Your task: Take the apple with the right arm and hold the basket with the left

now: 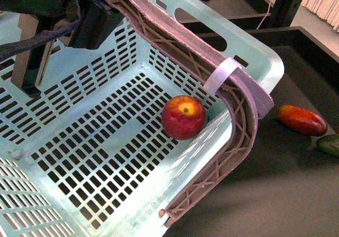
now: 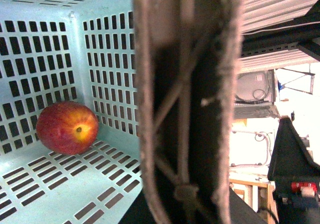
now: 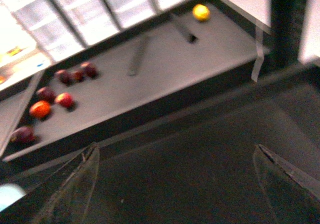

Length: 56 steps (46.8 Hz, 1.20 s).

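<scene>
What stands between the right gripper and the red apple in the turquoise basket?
The side wall of the turquoise slotted plastic basket and its raised grey-brown ribbed handle flank the round red apple on its right. From above nothing visible covers it. The right gripper, open over dark tabletop, is outside the front view; its path is unclear.
</scene>
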Available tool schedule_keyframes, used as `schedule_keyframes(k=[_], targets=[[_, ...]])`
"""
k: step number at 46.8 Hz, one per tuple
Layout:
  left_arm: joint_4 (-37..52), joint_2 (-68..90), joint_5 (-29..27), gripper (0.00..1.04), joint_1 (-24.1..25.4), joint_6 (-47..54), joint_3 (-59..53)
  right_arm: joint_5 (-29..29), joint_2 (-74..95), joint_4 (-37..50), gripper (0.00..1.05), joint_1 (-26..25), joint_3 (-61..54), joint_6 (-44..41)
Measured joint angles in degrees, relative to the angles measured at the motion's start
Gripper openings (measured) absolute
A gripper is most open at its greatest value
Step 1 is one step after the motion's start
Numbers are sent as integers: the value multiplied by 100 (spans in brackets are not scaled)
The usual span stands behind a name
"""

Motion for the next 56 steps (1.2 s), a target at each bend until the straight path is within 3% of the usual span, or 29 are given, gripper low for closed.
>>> schedule_keyframes(k=[12, 40, 44, 56], targets=[[0, 0, 20, 5, 0, 4, 0, 2, -1025, 181, 2, -11, -1276, -282], [0, 0, 9, 5, 0, 7, 2, 7, -3091, -647, 2, -11, -2522, -306], [0, 0, 9, 5, 0, 7, 2, 4, -3156, -426, 2, -11, -2726, -306], [0, 0, 4, 5, 0, 7, 4, 4, -4256, -1399, 2, -11, -2848, -308]])
